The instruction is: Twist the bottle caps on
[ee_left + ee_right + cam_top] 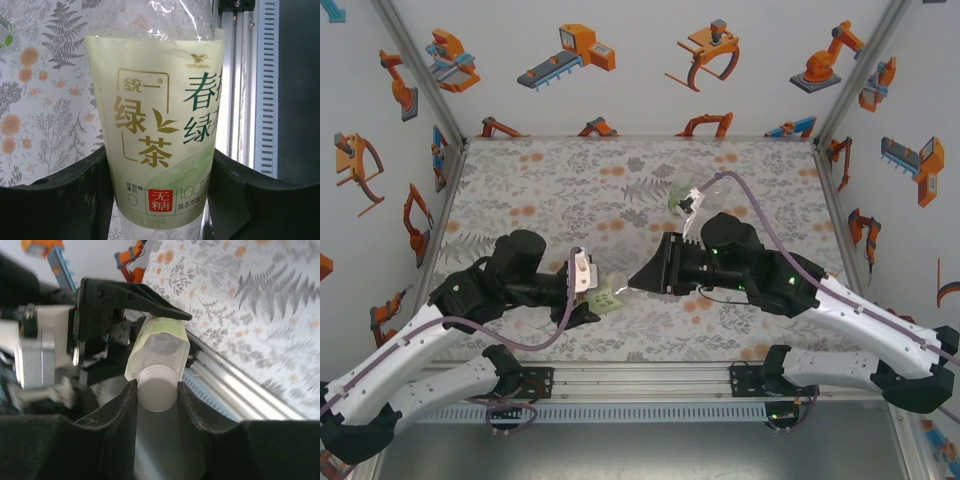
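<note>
Cap [157,396] | right gripper [156,387] pinching it | left gripper [159,167] clamped round bottle [155,115] | best done: cap square to bottle, steady twist, no bottle slip

White-shelled arms [405,350], black joints [515,258], black wedge-shaped jaws, looping lilac cables [765,222], small green lights [717,252]
</note>
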`<action>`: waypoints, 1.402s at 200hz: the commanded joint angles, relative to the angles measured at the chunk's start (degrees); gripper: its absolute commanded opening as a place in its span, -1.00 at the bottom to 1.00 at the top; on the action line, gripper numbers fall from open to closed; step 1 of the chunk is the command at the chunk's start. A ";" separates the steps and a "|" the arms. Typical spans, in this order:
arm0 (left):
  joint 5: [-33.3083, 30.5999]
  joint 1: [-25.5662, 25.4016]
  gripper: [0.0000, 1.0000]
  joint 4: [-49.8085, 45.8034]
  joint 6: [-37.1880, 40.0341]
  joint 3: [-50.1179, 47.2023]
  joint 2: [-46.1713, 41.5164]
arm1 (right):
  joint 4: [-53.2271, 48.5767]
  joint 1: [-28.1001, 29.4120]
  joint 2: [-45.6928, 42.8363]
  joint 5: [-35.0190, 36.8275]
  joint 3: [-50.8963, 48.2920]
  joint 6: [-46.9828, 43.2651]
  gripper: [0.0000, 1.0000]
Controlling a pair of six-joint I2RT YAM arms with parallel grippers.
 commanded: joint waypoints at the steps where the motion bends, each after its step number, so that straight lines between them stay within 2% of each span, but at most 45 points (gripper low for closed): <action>1: 1.48 -0.28 -1.00 3.34 1.85 0.30 0.24 | -5.29 -0.10 0.64 6.38 0.18 20.40 -1.00; 49: 1.72 -0.24 -0.98 3.14 2.00 0.69 0.91 | -5.69 -0.14 4.20 4.65 3.52 18.32 -1.00; 59: 1.46 -0.23 -0.75 3.19 1.96 0.63 0.82 | -5.89 -0.15 4.69 4.53 4.24 17.05 -1.00; 83: 0.91 -0.23 0.01 3.31 1.52 0.44 0.31 | -7.04 -0.16 5.50 5.38 5.74 13.79 -1.00; 96: 0.41 -0.23 0.27 3.28 1.13 0.45 -0.03 | -7.61 -0.34 5.76 6.29 6.30 11.45 -1.00; 102: 0.15 -0.24 0.53 3.24 0.94 0.37 -0.31 | -8.22 -0.46 5.90 6.78 6.65 10.93 -1.00; 121: -1.46 -0.24 0.70 3.31 0.00 0.40 -1.23 | -11.60 -1.77 6.81 8.22 8.65 5.79 -1.00; 149: -4.66 -0.23 0.81 3.55 -2.11 0.02 -2.68 | -16.71 -5.96 9.80 9.28 12.65 -3.91 -1.00; 189: -10.40 -0.15 0.83 0.98 -6.18 0.92 -2.58 | -21.95 -14.50 19.05 8.54 22.81 -20.22 -1.00; 237: -15.34 -0.06 0.79 -0.79 -14.29 1.15 -2.89 | -29.94 -21.07 35.80 12.39 43.80 -39.53 -1.00; 280: -16.83 -0.06 0.71 0.84 -21.34 -0.25 -3.50 | -32.71 -26.24 50.00 12.38 59.81 -50.06 -1.00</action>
